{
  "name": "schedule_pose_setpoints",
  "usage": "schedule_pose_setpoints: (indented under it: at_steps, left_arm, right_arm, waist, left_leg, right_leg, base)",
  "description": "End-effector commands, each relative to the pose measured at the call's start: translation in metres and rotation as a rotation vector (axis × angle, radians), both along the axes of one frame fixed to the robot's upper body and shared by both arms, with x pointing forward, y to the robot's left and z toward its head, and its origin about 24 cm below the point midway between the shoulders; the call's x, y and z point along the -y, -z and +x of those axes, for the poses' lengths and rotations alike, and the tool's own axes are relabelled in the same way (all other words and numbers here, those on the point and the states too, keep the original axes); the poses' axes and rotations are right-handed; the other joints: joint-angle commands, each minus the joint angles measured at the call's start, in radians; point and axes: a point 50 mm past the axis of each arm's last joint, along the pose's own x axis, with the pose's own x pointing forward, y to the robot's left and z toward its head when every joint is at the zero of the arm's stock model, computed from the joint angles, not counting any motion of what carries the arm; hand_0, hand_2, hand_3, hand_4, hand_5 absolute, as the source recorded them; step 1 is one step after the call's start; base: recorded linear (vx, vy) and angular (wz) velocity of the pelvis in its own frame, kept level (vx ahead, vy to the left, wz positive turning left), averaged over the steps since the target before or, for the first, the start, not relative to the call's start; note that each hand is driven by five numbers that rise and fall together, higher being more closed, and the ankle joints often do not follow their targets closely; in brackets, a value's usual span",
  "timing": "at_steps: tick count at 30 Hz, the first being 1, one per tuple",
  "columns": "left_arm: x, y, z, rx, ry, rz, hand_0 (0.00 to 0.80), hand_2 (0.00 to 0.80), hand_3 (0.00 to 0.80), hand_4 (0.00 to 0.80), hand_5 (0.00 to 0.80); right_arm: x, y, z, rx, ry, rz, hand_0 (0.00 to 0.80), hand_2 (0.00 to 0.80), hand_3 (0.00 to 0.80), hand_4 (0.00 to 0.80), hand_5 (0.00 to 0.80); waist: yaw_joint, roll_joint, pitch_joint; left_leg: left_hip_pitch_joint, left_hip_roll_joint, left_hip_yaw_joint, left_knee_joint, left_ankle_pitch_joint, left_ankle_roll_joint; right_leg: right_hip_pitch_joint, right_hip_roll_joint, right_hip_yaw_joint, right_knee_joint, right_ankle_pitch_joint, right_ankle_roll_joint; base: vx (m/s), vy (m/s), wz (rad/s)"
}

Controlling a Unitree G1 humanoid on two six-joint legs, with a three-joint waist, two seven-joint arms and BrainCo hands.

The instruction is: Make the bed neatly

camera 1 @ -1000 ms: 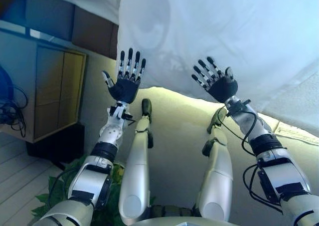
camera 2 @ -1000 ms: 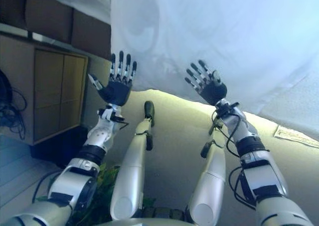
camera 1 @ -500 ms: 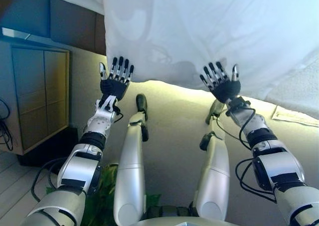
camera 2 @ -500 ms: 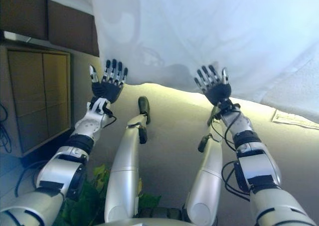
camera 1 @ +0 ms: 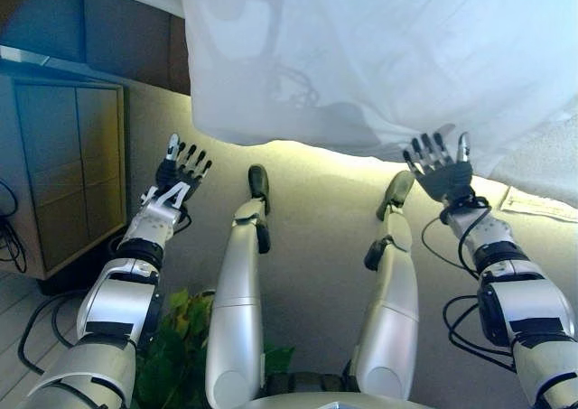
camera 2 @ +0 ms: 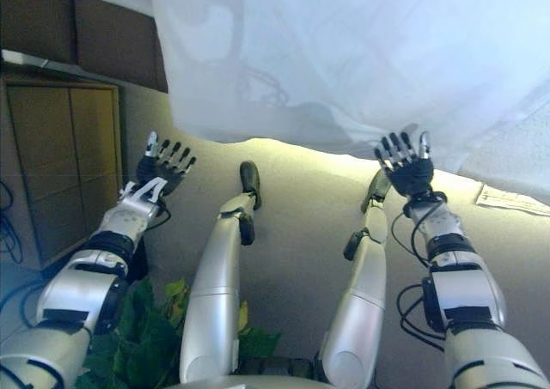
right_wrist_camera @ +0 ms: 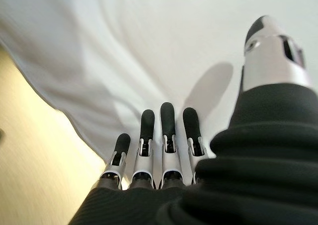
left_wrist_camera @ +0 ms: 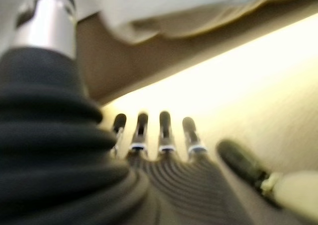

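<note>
A white sheet (camera 1: pixel 379 57) hangs over the side of the bed and fills the upper part of both eye views; its lower hem (camera 1: pixel 298 143) hangs above the beige floor. My left hand (camera 1: pixel 179 170) is open with straight fingers, below and to the left of the sheet's corner, apart from it. My right hand (camera 1: pixel 442 169) is open too, palm up, at the hem on the right; whether it touches the cloth I cannot tell. In the right wrist view the sheet (right_wrist_camera: pixel 129 51) lies just past the straight fingers (right_wrist_camera: pixel 168 130).
A wooden cabinet (camera 1: pixel 63 170) stands at the left against a dark wall panel (camera 1: pixel 117 39). A green plant (camera 1: pixel 176 346) sits low on the left by the floor. A paper sheet (camera 1: pixel 537 206) lies on the floor at the right.
Both hands have dropped and spread apart: the left one down and out to the left, away from the sheet's corner, the right one further right along the hem.
</note>
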Motion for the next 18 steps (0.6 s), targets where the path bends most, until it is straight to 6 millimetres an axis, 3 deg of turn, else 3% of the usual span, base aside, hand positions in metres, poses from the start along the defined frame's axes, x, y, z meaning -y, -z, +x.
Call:
schedule_pose_setpoints:
  at_steps: [1, 11, 18]
  left_arm:
    - [-0.012, 0.019, -0.013, -0.043, -0.073, 0.003, 0.000, 0.000, 0.000, 0.000, 0.000]
    - [-0.034, 0.031, -0.035, 0.002, -0.178, -0.037, 0.000, 0.000, 0.000, 0.000, 0.000]
    - [-0.045, 0.042, -0.054, 0.024, -0.239, -0.057, 0.000, 0.000, 0.000, 0.000, 0.000]
  right_arm:
    - [0.060, 0.006, -0.040, -0.067, 0.208, -0.037, 0.000, 0.000, 0.000, 0.000, 0.000]
    - [0.083, 0.068, -0.116, -0.283, 0.363, 0.050, 0.000, 0.000, 0.000, 0.000, 0.000]
    - [0.072, 0.109, -0.161, -0.327, 0.376, 0.129, 0.000, 0.000, 0.000, 0.000, 0.000]
  waist:
    - [-0.002, 0.047, -0.002]
    - [0.003, 0.033, -0.002]
    - [0.008, 0.024, -0.002]
  left_leg:
    - [0.025, 0.013, -0.042, -0.139, 0.156, -0.084]
    - [0.181, 0.016, -0.038, -0.227, 0.162, -0.080]
    - [0.334, 0.002, -0.035, -0.297, 0.160, -0.074]
  right_leg:
    - [0.010, -0.060, 0.032, 0.036, 0.031, 0.048]
    - [0.163, -0.062, 0.000, 0.011, 0.011, 0.052]
    - [0.327, -0.055, -0.028, -0.023, -0.002, 0.055]
  base:
    - [-0.027, -0.068, -0.01]
    - [-0.012, -0.075, 0.05]
    - [0.013, -0.100, 0.06]
